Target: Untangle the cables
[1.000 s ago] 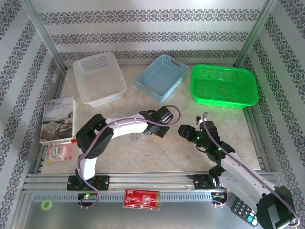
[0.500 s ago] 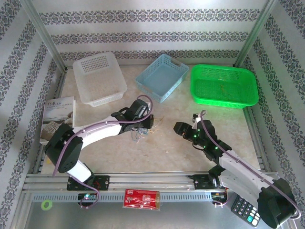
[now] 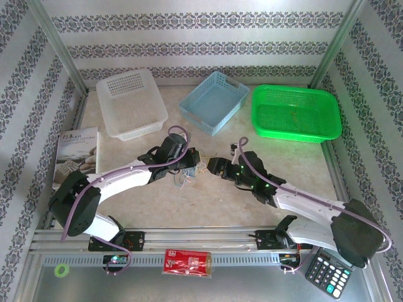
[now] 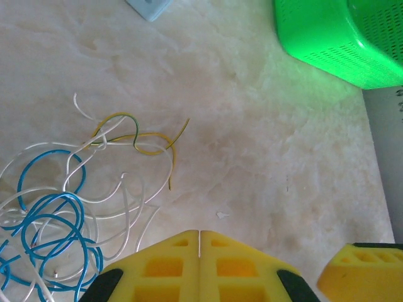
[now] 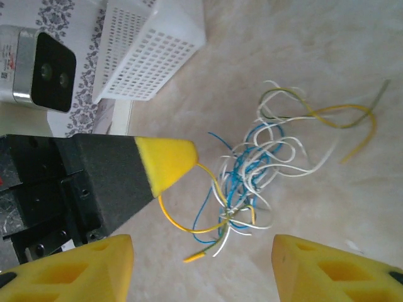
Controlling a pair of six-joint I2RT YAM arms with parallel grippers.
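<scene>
- The left gripper (image 3: 194, 165) reaches to the middle of the pale marble-patterned table (image 3: 214, 204). In its wrist view, its yellow foam jaws (image 4: 199, 236) are pressed flat together.
- The tangle of thin, curly blue, white and yellow-green wires (image 5: 252, 170) lies mid-table, just beside that gripper. In the right wrist view, one yellow strand curves out of the closed tip.
- The right gripper (image 5: 201, 245) faces the tangle from the other side, close by, jaws apart and gripping nothing.
- Along the far edge stand a white perforated plastic basket (image 3: 129, 104), a light-blue lattice basket (image 3: 213, 100) and a bright green mesh basket (image 3: 296, 113).
</scene>
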